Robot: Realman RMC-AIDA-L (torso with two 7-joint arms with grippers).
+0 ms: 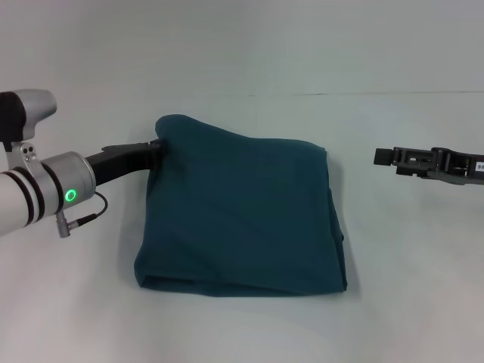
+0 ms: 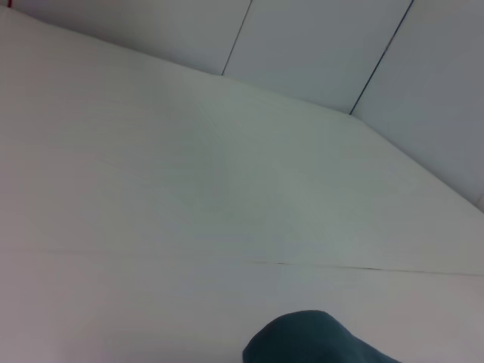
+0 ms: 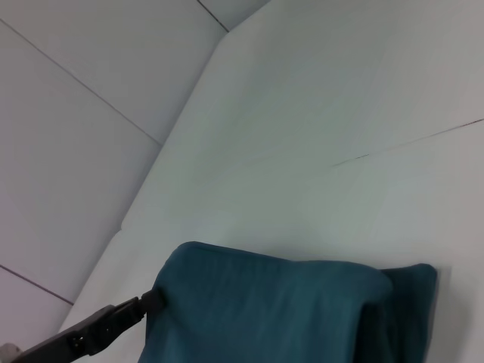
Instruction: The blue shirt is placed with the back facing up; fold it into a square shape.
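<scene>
— Pincer work at the far left corner: the left pincer [image 1: 155, 145] is seen clamped on the far left corner of the blue shirt [image 1: 242, 215], the cloth raised into a small peak there. Where is the other arm placed?

— Well apart, off the shirt's right side. The right pincer [image 1: 386, 156] is held above the desk [image 1: 408, 287], nothing gripped; whether its jaws are apart or together cannot be told.

— How is the garment laid?

— It is spread mid-desk as a thick, roughly rectangular bundle, several layers stacked. A folded near edge is shown, rounded at the near left, and a doubled edge runs down the right side. From the right wrist view, the gripped corner [image 3: 162, 291] is seen lifted clear of the surface.

— How far along is the fold judged to be?

— Late, it is judged. Sleeves are no longer to be seen, so most folds appear made. What is left looks like settling the held corner, release, and perhaps squaring the slanted sides.

— Room for moving?

— Bare desk is shown all round the bundle, widest toward the back and on the right. The back wall lies well beyond.
</scene>
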